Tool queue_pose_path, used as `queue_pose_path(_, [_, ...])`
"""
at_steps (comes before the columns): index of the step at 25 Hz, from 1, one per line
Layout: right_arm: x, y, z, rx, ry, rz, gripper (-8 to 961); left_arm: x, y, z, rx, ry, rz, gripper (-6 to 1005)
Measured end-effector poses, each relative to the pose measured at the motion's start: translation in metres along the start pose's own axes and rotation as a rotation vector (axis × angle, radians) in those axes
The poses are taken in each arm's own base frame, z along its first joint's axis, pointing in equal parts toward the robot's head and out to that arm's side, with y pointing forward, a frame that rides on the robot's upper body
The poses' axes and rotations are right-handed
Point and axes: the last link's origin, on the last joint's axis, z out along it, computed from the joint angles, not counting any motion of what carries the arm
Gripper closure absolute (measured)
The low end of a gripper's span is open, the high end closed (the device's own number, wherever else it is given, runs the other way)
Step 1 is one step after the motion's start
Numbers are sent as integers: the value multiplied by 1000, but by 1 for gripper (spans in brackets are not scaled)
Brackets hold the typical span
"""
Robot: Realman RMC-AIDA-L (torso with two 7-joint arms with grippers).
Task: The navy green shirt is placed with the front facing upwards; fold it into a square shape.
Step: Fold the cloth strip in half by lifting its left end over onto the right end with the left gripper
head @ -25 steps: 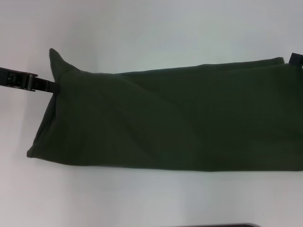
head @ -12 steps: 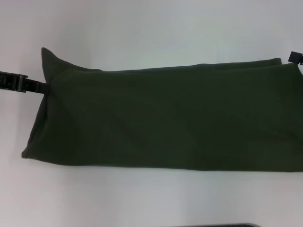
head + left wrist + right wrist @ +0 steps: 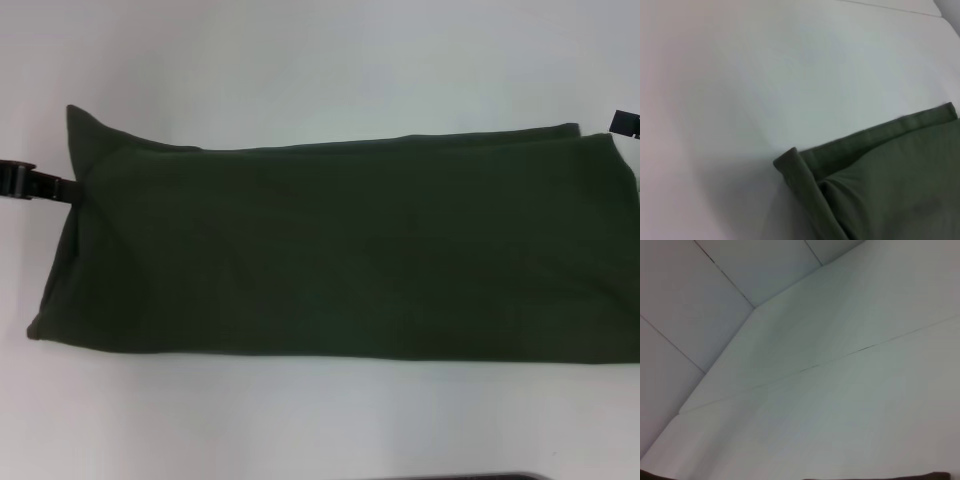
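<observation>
The navy green shirt (image 3: pixel 340 250) lies across the white table as a long folded band with plain green fabric up; no print shows. My left gripper (image 3: pixel 70 188) reaches in from the left and is shut on the shirt's left edge, just below its raised far-left corner. The left wrist view shows that folded corner of the shirt (image 3: pixel 875 175) on the table. Only a small black part of my right gripper (image 3: pixel 625 122) shows at the right border, by the shirt's far-right corner. The right wrist view holds no cloth.
The white table (image 3: pixel 320 60) extends bare behind and in front of the shirt. A dark strip (image 3: pixel 460 477) sits at the bottom edge of the head view. Seams and a far edge of the table (image 3: pixel 790 375) run across the right wrist view.
My left gripper has moved left with the shirt's edge in it, and the band has stretched leftward and flattened. The shirt's right end has slid left but still reaches the border.
</observation>
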Motion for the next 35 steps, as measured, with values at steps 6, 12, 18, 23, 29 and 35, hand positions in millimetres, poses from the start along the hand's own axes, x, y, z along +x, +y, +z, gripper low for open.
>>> queue_pose_path(6, [-1,1,1,-3,0,-1,39,-5,-8,-6,0,13,-19,998])
queue_pose_path(12, [-1,1,1,-3,1,-2,39,-8,-13,-12,5,25,-35,999])
queue_pose_path(18, [0,0,0,-1,1,-2,38,-8,-15,-19,13,28,-45,999])
queue_pose_path(23, [1,0,-1,1,3,1,38,-9,-18,-24,24,31,-50,999])
queue_pose_path(29, [2,0,-2,1,3,4,39,-13,-24,-31,42,37,-65,999])
queue_pose_path(35, [3,-1,-2,2,4,4,39,-18,-30,-39,59,50,-82,999])
